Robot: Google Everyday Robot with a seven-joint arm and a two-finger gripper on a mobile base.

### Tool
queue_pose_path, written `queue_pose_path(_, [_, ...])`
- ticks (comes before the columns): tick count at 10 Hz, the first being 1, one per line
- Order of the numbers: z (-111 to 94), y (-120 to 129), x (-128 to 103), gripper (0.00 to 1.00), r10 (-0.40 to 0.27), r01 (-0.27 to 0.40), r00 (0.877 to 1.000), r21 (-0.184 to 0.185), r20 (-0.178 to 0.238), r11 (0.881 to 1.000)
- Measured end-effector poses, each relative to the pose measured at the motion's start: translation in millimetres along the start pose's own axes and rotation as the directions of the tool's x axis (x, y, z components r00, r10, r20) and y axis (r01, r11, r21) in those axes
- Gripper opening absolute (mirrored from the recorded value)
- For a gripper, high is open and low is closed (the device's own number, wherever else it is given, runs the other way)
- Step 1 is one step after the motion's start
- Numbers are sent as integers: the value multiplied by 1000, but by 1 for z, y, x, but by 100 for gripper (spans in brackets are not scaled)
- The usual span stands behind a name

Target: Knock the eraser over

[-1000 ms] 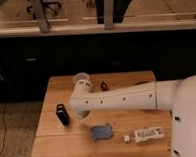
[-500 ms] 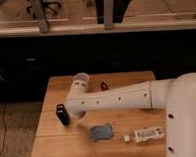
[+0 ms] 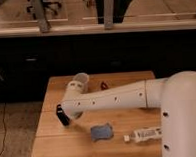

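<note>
We saw the eraser [image 3: 62,115] standing at the wooden bench's [image 3: 50,146] left side, our gripper [image 3: 69,113] just beside it behind the arm. We could not tell how the jaws stood.

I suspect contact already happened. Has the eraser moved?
No. The eraser stands at the same spot near the table's left edge; the gripper is beside it.

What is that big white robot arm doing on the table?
It is reaching across the wooden table toward the eraser, a small black block at the left that it has to knock over. The eraser still stands upright and is not flat yet. Its claw is down beside the eraser, mostly hidden. A blue sponge and white tube lie nearby.
</note>
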Motion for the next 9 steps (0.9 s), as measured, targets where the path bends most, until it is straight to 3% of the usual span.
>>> queue_pose_path(9, [2,-35,-19,0,-76,76,997,37,-12,996])
